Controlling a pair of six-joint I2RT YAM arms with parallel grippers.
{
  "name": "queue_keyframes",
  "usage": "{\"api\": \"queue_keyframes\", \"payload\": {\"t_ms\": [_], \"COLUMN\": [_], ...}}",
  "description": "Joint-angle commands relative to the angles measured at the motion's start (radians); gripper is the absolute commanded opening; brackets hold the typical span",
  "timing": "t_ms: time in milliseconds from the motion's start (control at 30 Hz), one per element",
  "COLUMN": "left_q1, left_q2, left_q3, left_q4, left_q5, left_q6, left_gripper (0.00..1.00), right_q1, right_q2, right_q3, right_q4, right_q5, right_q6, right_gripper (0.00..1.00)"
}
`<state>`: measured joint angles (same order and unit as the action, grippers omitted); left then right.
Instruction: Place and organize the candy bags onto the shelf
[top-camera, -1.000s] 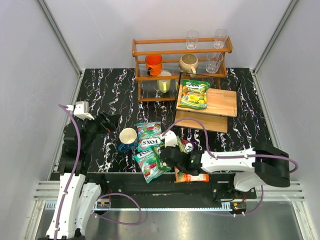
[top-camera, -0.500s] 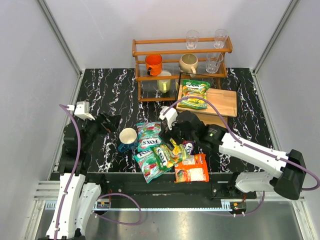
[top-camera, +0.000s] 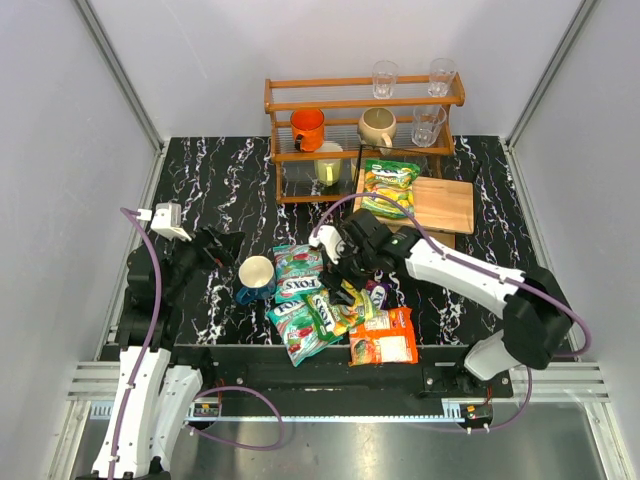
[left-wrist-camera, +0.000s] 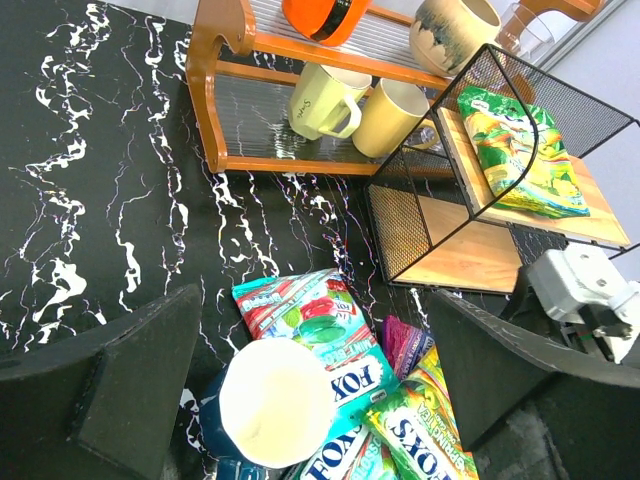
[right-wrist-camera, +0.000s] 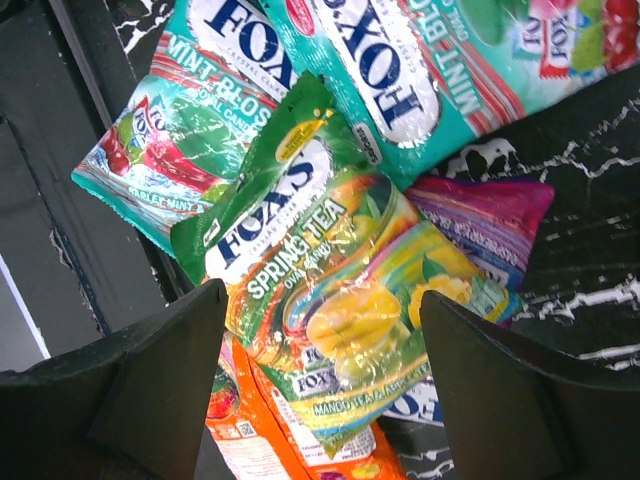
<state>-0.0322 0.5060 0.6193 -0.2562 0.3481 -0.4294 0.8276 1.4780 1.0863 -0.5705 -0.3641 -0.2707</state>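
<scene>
Green-yellow candy bag (right-wrist-camera: 310, 240) lies just below the right pincer (right-wrist-camera: 322, 298), whose jaws stand apart.

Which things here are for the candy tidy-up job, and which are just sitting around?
For the job: pale wooden shelf, green-yellow bag lying on it, Spring Tea bag, far teal bag, near teal bag, purple bag, orange bag.

Just sitting around: blue mug, orange-brown rack, orange cup, glasses.

One green-yellow bag (top-camera: 390, 188) lies flat on the pale stepped shelf (top-camera: 445, 205), far right; two teal bags (top-camera: 297, 272), a green-yellow pouch (top-camera: 335, 310), purple bag (top-camera: 378, 293) and orange bag (top-camera: 383, 340) overlap near-centre.
</scene>
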Motion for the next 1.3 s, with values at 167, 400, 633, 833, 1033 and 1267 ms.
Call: {"api": "queue_keyframes", "payload": {"t_ms": [167,400,633,833,1033,1267], "left_q1": [-0.002,-0.002,-0.002,-0.002,-0.002,-0.002], "left_q2": [0.000,0.000,0.003,0.006,0.005,0.009], "left_q3": [0.010,0.011,0.016,0.017,0.014,0.019], "left_q4": [0.018,0.018,0.018,0.018,0.017,0.017], "left_q5": [0.040,0.052,0.057,0.060,0.055,0.057], "left_q6": [0.003,0.001,0.003,0.006,0.008,0.011], "left_gripper": [0.99,0.99,0.99,0.99,0.99,0.99], "right_q1": [-0.016,-0.036,-0.050,-0.054,-0.061,-0.064], "right_q2": [0.172,0.272,0.311,0.330,0.383,0.363], "right_q3": [0.124,0.164,0.173,0.196,0.228,0.205], "right_q4": [-0.035,-0.061,-0.066,-0.074,-0.118,-0.117], "right_q5": [-0.116,-0.111,-0.107,-0.091,-0.104,-0.130], "right_q6": [-0.107,-0.134,-0.140,-0.153,-0.167,-0.142], "right_gripper": [0.88,0.88,0.83,0.82,0.82,0.60]}}
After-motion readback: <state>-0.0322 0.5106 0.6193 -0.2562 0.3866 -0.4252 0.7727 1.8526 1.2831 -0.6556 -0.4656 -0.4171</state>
